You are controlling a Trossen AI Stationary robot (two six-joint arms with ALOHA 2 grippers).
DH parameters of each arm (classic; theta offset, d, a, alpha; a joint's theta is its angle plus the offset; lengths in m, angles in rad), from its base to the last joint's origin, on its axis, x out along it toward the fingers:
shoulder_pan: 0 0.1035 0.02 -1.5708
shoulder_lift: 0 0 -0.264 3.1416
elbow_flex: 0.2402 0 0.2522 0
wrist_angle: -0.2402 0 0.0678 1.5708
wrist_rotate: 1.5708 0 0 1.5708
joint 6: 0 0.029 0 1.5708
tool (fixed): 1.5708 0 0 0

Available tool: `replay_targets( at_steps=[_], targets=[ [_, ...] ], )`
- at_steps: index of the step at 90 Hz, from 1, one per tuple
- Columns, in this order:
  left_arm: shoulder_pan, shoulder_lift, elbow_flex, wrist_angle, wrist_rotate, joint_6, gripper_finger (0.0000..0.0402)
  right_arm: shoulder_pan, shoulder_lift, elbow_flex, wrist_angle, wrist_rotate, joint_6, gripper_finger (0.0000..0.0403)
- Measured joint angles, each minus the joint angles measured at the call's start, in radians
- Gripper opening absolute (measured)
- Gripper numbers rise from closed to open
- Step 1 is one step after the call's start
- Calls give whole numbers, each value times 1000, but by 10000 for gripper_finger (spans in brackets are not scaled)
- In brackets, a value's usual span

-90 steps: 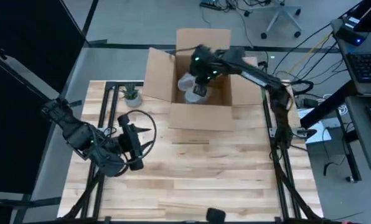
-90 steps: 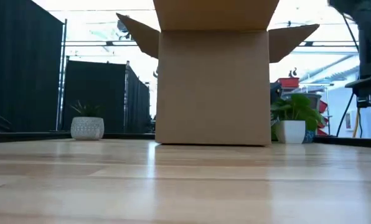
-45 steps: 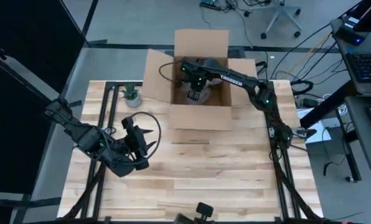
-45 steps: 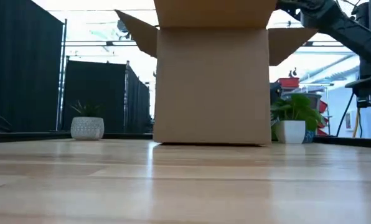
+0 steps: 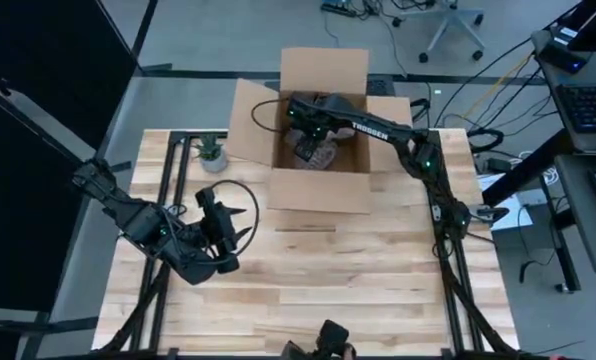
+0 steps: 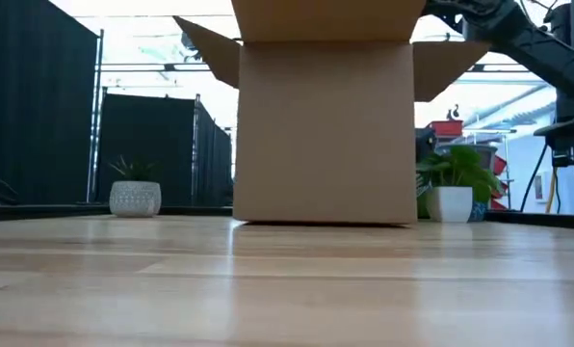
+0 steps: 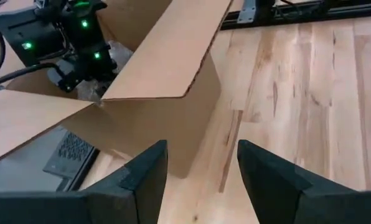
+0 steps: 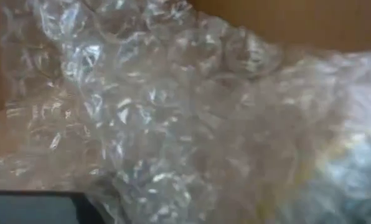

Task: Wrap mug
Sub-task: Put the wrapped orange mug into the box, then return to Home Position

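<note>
Mug bundle, swathed in bubble wrap inside the cardboard box at upper centre, looks soft and slippery outside yet breakable within, best held around its middle; right gripper hangs over it, grip unreadable, while left gripper waits spread apart.

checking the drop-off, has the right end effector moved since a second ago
Barely. In the high view the right end effector has stayed in about the same place, down inside the open brown cardboard box, against the clear bubble-wrap bundle.
</note>
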Motion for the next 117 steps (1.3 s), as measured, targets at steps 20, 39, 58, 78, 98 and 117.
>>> replay_targets(
  at_steps=[20, 39, 58, 78, 98, 117],
  targets=[
    [0, 0, 0, 1, 17, 0, 183, -2, -130, 41, -35, 7, 13, 223],
    [0, 0, 0, 0, 18, 0, 183, 1, -243, 40, -67, 18, 7, 224],
    [3, -1, 0, -6, 33, 36, 179, 33, -414, 38, -157, 21, 5, 224],
    [11, -27, -34, -14, 51, 44, 106, 157, -603, 39, -349, -58, 41, 186],
    [11, -225, -202, 3, 169, -2, 7, 361, -854, -144, -341, -125, 151, 104],
    [12, -533, -500, 200, 318, -27, 0, 516, -1164, -666, -30, -130, 272, 12]
  ],
)
